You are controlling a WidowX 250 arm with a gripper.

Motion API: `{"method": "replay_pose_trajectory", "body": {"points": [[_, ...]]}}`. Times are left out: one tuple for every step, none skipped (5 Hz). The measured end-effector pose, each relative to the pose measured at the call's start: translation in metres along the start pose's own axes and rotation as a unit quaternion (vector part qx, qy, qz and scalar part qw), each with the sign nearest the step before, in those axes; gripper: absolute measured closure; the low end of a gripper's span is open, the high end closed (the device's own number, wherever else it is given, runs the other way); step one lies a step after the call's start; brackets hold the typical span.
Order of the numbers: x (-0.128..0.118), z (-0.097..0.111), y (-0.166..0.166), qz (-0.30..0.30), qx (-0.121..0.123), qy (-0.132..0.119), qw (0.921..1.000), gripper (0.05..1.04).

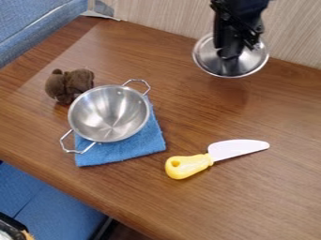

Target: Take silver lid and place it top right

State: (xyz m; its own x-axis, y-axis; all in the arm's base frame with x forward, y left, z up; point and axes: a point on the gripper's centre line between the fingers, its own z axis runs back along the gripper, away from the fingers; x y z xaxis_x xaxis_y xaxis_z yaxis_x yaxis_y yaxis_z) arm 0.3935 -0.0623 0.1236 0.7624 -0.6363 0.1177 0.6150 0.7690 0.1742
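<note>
The silver lid [235, 71] is held by the black gripper [231, 55] at the top right of the camera view, with the fingers closed on the middle of the lid, directly below the arm. The round rim is left showing around the fingertips, and part of it is seen against the pale wall [156, 14] behind the table [207, 112]; the lid is held up off the wood. A dim reflection is cast on the tabletop beneath it.

To the left, well apart from the gripper, a silver pot [108, 115] with two wire handles is set upright on a folded blue cloth [147, 140]. A brown plush toy [67, 85] is placed just beside the pot, on its upper left. Nearer the camera, a toy knife [238, 148] is laid flat, its white blade pointed right and its yellow handle left.
</note>
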Motion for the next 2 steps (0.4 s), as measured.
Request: {"method": "replay_pose_trajectory", "body": {"points": [[0.024,-0.025,0.004,-0.013,-0.019,0.014,0.9996,0.802],[0.039,-0.038,0.005,-0.029,-0.025,0.021,0.999,0.802]]}}
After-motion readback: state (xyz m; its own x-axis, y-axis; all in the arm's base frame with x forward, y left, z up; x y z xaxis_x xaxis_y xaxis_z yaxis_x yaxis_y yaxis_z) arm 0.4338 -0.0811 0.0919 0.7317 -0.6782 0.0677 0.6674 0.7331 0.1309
